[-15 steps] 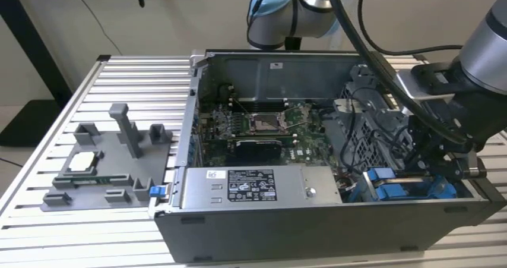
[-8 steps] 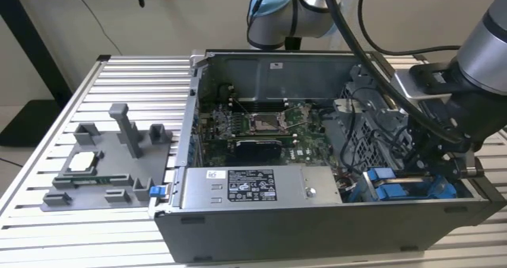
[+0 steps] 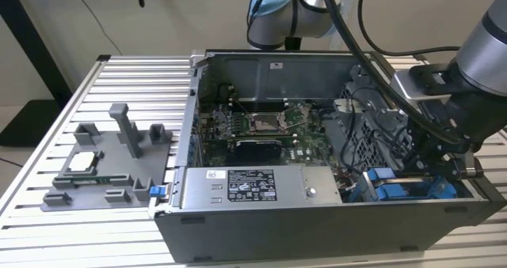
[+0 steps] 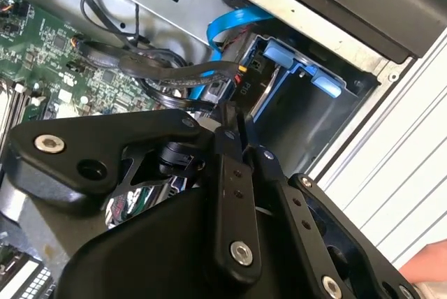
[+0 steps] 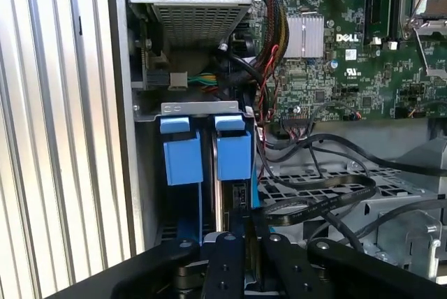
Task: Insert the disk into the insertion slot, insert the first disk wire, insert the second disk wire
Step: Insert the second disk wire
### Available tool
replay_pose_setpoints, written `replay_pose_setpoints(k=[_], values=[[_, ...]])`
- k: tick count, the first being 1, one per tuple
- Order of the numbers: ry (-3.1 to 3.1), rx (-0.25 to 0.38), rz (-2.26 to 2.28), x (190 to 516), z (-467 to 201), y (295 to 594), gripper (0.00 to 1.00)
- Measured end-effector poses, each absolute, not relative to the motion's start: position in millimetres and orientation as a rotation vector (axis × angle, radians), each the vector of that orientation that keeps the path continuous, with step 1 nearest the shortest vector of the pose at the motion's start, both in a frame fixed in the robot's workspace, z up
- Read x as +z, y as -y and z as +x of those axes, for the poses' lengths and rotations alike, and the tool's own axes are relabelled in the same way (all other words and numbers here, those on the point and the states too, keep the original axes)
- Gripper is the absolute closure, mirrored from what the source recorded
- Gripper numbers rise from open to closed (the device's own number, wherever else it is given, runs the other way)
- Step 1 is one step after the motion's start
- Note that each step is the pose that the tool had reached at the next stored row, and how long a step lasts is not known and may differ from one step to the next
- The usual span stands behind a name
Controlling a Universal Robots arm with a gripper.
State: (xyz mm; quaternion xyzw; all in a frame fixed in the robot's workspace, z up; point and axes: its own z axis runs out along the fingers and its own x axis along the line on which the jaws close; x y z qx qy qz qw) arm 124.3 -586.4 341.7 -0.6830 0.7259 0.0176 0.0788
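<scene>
As the disk (image 5: pixel 234 156) in its blue frame already sits upright in the insertion slot (image 5: pixel 202 114) beside the power-supply box (image 3: pixel 257 186), the gripper (image 5: pixel 241 232), jaws nearly closed, hangs at its wire end; whether either wire is seated cannot be told.

One open case (image 3: pixel 317 232) is counted, one power supply (image 3: pixel 253 188), two blue frames (image 5: pixel 183 156) (image 5: pixel 234 152), one grey fixture (image 3: pixel 103 167), one bench (image 3: pixel 47 232).
</scene>
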Motion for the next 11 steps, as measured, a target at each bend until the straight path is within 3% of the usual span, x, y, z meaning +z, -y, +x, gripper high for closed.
replay_pose_setpoints(k=[11], values=[[-2.173, 0.053, -2.045, 340.6, 125.0, 587.2, 1.00]])
